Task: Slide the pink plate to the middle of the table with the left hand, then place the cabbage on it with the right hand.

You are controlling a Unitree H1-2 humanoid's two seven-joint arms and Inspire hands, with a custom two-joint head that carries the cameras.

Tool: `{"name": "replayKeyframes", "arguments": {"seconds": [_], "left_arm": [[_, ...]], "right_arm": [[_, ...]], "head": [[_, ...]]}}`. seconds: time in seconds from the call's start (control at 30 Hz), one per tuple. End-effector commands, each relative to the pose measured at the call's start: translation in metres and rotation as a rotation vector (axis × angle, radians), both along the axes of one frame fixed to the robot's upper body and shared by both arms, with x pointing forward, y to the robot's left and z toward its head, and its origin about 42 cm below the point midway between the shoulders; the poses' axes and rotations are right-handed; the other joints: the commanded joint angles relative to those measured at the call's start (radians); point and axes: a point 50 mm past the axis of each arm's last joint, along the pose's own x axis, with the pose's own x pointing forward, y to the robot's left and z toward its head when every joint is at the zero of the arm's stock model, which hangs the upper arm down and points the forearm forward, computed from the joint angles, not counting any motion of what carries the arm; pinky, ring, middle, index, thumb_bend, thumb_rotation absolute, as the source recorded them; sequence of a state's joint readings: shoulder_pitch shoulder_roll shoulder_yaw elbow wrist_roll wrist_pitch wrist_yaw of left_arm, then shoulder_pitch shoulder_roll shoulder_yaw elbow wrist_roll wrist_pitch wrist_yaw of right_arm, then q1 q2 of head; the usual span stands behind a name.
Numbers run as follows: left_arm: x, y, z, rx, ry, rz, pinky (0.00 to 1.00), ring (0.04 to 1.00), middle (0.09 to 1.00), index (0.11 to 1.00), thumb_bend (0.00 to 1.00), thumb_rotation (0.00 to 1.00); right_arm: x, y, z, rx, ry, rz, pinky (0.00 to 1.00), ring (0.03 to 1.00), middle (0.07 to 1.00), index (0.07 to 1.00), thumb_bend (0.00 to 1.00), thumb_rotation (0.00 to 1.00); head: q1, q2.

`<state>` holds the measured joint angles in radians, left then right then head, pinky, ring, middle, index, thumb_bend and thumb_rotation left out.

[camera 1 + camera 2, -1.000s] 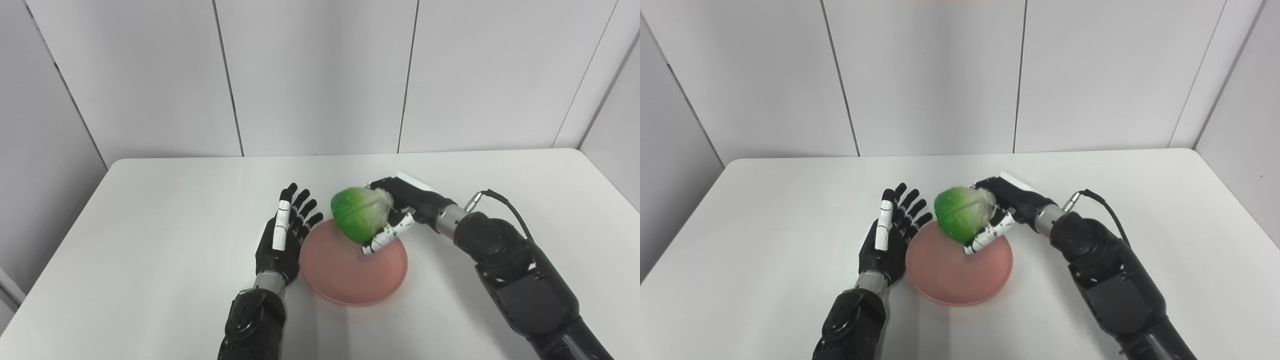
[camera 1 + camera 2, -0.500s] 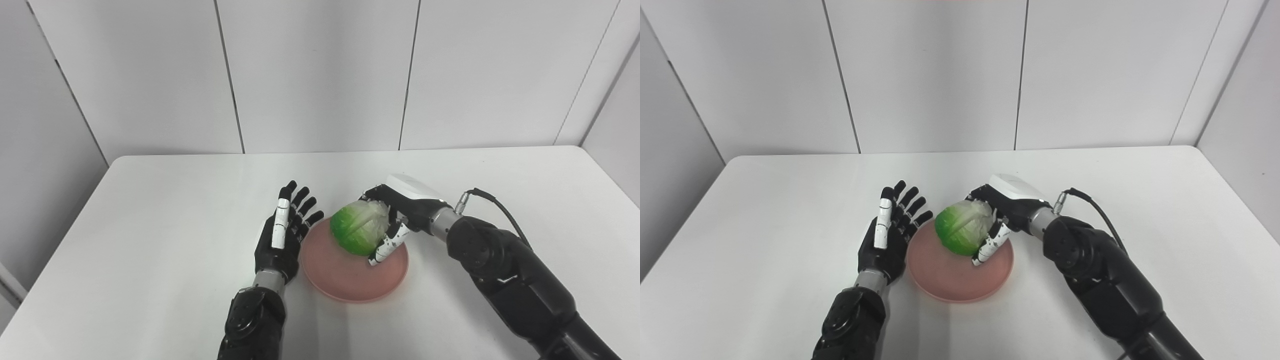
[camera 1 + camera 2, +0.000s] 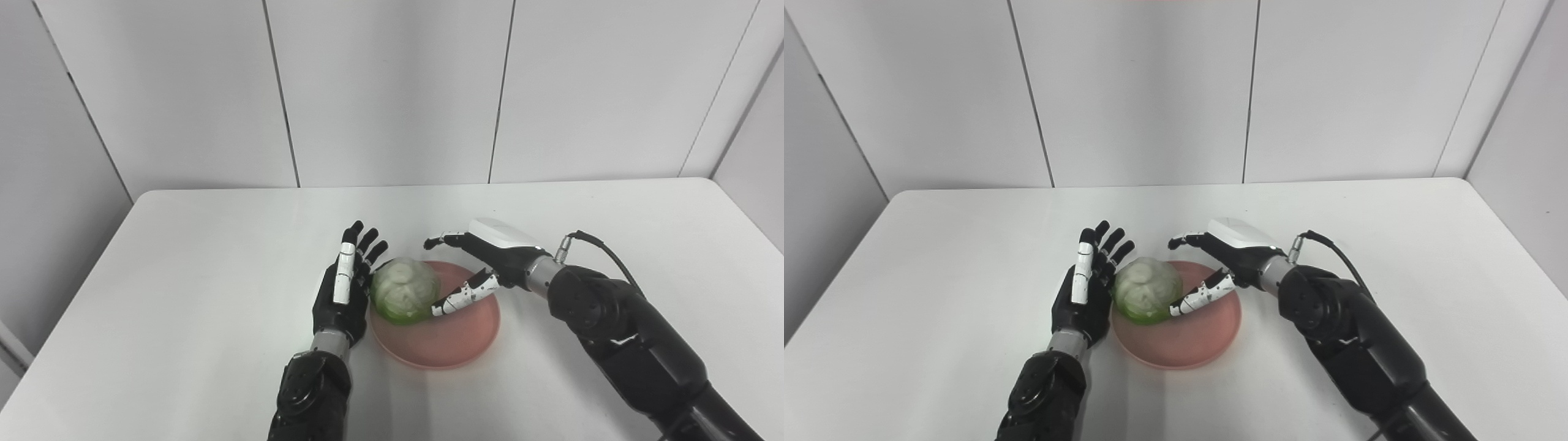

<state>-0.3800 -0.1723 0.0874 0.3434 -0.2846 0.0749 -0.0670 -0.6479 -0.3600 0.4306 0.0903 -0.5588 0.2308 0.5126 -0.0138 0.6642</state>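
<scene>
white laminate is filling most of my feed, the table running wide under both arms and sitting against pale wall panels. i am watching the pink plate lying near the middle of the table, flat, with its near half bare. i am seeing the right hand reaching in over the far right part of the plate, fingers spread and holding nothing, its white-marked thumb stretching low toward the cabbage and ending at or just beside it; i cannot tell if it is touching. i am seeing the left hand standing on edge just left of the plate, fingers straight and apart, palm facing the cabbage, gripping nothing. the cabbage is sitting on the plate's left edge, pale side up with green showing low, pressing against or right beside the left hand's fingers.
</scene>
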Motion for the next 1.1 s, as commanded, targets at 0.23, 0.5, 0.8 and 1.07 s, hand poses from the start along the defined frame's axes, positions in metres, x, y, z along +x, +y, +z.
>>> {"name": "replayKeyframes", "arguments": {"seconds": [0.23,0.5,0.8,1.07], "left_arm": [[-0.01,0.005,-0.025,-0.004,0.117,0.009,0.79,0.905,0.942,0.948,0.9,0.77],[-0.008,0.008,-0.021,0.091,0.044,0.022,0.83,0.917,0.953,0.953,0.91,0.77],[-0.005,0.011,-0.006,0.407,-0.225,0.127,0.86,0.952,0.971,0.936,0.84,0.78],[0.009,0.017,0.006,0.458,-0.249,0.211,0.92,0.958,0.973,0.948,0.82,0.8]], "right_arm": [[0.01,-0.006,0.041,0.094,-0.139,0.009,1.0,0.99,0.952,0.888,1.0,0.68],[0.016,-0.016,0.032,0.481,-0.123,-0.106,0.8,0.877,0.892,0.894,1.0,0.85],[0.016,-0.032,-0.017,1.156,0.067,-0.338,0.84,0.862,0.869,0.897,1.0,1.0],[0.004,-0.029,-0.067,1.382,0.175,-0.463,0.94,0.91,0.92,0.935,0.98,1.0]], "head": [[-0.003,-0.001],[0.001,0.0],[0.009,-0.002],[0.008,-0.002]]}}
